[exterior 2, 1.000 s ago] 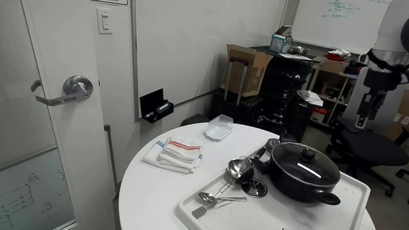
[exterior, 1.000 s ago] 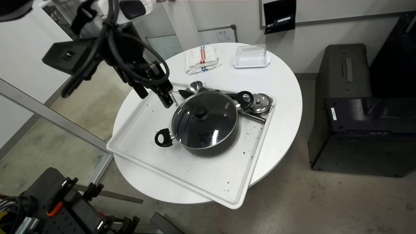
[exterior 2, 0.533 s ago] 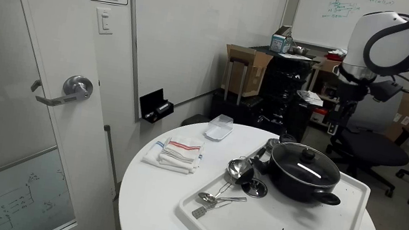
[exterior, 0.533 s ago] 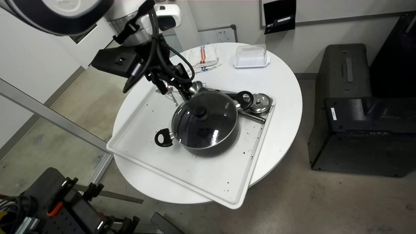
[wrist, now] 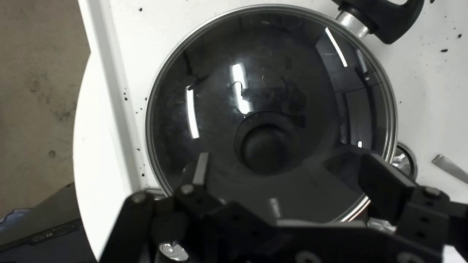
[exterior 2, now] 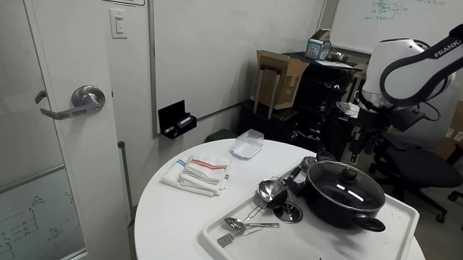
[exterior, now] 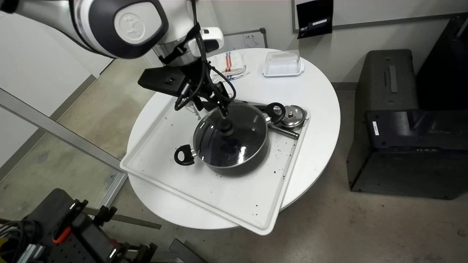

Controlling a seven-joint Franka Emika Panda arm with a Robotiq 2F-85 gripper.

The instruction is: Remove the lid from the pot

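Note:
The pot (exterior: pixel 252 166) is black with side loop handles and stands on the tray; it shows in both exterior views (exterior 2: pixel 329 213). The glass lid (exterior: pixel 215 149) with a metal rim sits on it (exterior 2: pixel 326 185). The lid's dark knob (exterior: pixel 225 126) also shows in an exterior view (exterior 2: pixel 349 174). My gripper (exterior: pixel 211 109) is open and empty, above the middle of the lid in an exterior view (exterior 2: pixel 360 155). In the wrist view the gripper (wrist: pixel 289 170) spans part of the lid (wrist: pixel 212 69), with the knob (wrist: pixel 267 146) just ahead of the gap, nearer the left finger.
The white tray (exterior: pixel 157 155) lies on a round white table (exterior: pixel 321 120). Metal utensils (exterior 2: pixel 240 225), a strainer (exterior 2: pixel 268 190) and a small metal lid (exterior: pixel 293 116) lie beside the pot. Folded towels (exterior 2: pixel 202 174) and a clear butter dish (exterior: pixel 283 64) stand on the table.
My gripper has moved sideways and down, from beside the pot to over the lid, and stays open. The pot and lid have not moved.

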